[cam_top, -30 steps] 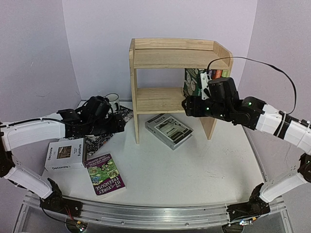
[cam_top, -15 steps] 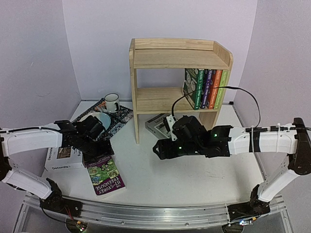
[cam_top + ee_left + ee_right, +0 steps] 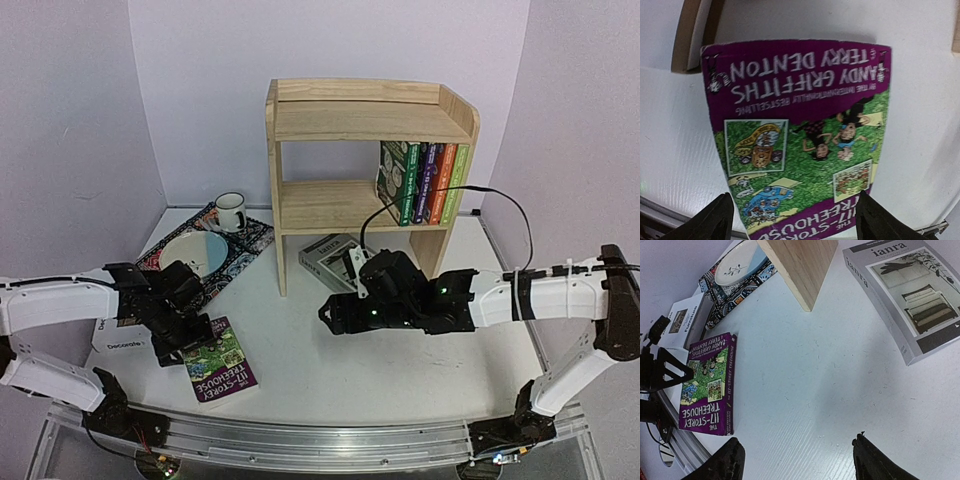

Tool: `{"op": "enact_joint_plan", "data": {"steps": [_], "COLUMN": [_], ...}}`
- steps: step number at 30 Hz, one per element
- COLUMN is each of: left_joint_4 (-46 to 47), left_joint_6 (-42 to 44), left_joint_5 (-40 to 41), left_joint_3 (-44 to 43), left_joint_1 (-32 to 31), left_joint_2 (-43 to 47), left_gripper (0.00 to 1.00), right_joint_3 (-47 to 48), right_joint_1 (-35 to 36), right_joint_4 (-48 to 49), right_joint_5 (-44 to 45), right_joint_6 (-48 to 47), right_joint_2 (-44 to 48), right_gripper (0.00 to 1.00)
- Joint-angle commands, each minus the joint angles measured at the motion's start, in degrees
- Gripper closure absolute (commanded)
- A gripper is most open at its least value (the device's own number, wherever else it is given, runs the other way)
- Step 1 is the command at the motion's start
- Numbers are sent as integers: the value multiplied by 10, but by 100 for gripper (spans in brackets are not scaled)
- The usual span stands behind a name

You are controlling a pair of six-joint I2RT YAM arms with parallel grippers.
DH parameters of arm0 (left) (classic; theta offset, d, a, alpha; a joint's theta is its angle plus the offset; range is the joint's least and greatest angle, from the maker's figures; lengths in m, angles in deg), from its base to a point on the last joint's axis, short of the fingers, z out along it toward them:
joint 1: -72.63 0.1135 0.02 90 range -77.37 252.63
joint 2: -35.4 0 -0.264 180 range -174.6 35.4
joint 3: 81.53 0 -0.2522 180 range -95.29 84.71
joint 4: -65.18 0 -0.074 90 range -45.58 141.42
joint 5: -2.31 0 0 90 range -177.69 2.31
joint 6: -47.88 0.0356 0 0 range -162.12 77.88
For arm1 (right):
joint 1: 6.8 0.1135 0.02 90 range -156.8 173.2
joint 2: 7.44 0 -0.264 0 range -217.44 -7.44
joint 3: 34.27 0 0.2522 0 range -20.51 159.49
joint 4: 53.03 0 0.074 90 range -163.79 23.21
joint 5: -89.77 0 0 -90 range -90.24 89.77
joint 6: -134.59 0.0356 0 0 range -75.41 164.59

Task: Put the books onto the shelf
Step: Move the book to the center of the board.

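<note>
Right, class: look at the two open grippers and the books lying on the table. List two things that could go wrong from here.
1. The purple book lies flat, and the left gripper barely straddles its width; the fingers could land on the cover and push it rather than grip it.
2. The right gripper hovers between that book and the ianra book; if both arms go for one book, they might collide.
</note>
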Motion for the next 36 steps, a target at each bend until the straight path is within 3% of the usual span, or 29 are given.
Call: {"op": "enact_joint_plan", "data": {"steps": [1,8,12,17,19,22,24,27,36], "left_joint_4": [-22,-15,23,80,111,137,142,152,231], "left_joint_6": [-20,-28,-29,-23,-17,-4,2,9,27], "left_joint_5": [-19,-12,-24,-45,-58,-72,-80,-90,-133], "left_joint_3": [24,53,70,90,98,97,91,76,20], "left_joint_1": [-2,-2,-3,-5,-5,-8,-11,-25,-103], "left_joint_2": [6,18,25,21,11,-6,-18,-27,-100], "left_gripper": [16,29,45,54,62,84,93,99,99], "right_joint_3": [4,12,12,9,8,3,1,2,-6], "right_joint_1": [1,1,1,2,2,2,1,1,1], "right_joint_4": [9,9,8,8,7,7,6,5,12], "right_joint_5": [5,1,6,5,4,3,0,-6,30], "right_joint_6": [6,0,-3,-4,-4,-4,-5,-7,-52], "right_joint_2": [-4,-13,-9,-7,-5,0,1,-2,-11], "right_gripper": [25,25,24,24,24,24,23,22,17]}}
